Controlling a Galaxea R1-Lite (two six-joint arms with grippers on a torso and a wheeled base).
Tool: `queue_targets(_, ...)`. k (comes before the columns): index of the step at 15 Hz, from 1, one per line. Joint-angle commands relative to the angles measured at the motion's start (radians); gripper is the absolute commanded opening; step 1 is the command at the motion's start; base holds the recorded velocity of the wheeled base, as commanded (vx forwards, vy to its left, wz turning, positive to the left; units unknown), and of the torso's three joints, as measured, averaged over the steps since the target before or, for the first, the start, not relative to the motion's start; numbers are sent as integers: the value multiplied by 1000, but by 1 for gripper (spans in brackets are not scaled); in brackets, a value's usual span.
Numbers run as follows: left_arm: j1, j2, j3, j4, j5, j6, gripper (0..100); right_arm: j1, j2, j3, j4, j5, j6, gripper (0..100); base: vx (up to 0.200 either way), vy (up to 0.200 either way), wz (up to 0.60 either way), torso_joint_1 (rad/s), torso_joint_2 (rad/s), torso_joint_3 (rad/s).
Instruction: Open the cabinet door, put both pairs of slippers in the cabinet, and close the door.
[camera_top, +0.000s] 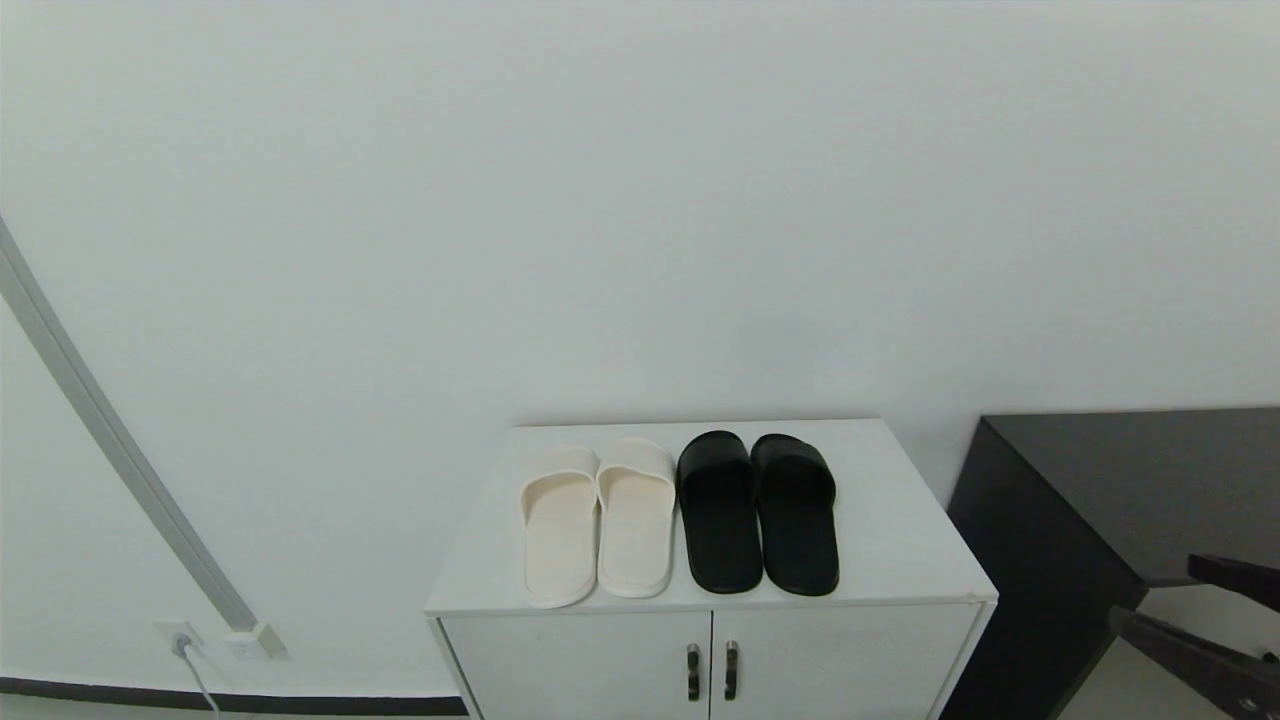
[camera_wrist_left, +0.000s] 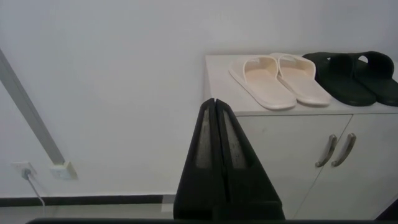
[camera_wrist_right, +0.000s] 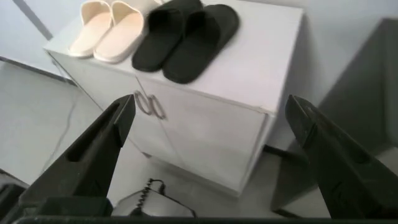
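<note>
While white slippers (camera_top: 598, 525), black slippers (camera_top: 758, 515) sit atop cabinet (camera_top: 900, 530), left end effector (camera_wrist_left: 215, 101) closed, right end effector (camera_wrist_right: 210, 102) spread wide.

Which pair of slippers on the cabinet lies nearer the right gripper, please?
The black pair, on the right half of the cabinet top; the white pair lies beside it on the left, farther from the open right gripper.

The white cabinet (camera_top: 900, 540) carries two pairs on its flat top, both doors shut. The white slippers (camera_top: 597, 522) lie at 9 o'clock of the black slippers (camera_top: 757, 512), just beside them, all toes toward 12 o'clock.
</note>
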Motion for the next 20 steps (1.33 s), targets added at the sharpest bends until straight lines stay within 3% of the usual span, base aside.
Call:
queue_targets(1, 0, 0, 0, 0, 0, 0, 0, 192, 264, -89, -91, -106, 113, 100, 0, 0, 0, 0, 0, 0)
queue_targets(5, 0, 1, 0, 2, -11, 10, 0, 212, 529, -252, -109, -134, 173, 100, 0, 0, 0, 0, 0, 0)
queue_targets(12, 0, 1, 0, 0, -29, 14, 0, 274, 1006, -456, -382, -428, 215, 100, 0, 0, 0, 0, 0, 0)
queue_targets(20, 0, 1, 0, 0, -27, 13, 0, 316, 1232, -726, -389, -585, 213, 100, 0, 0, 0, 0, 0, 0)
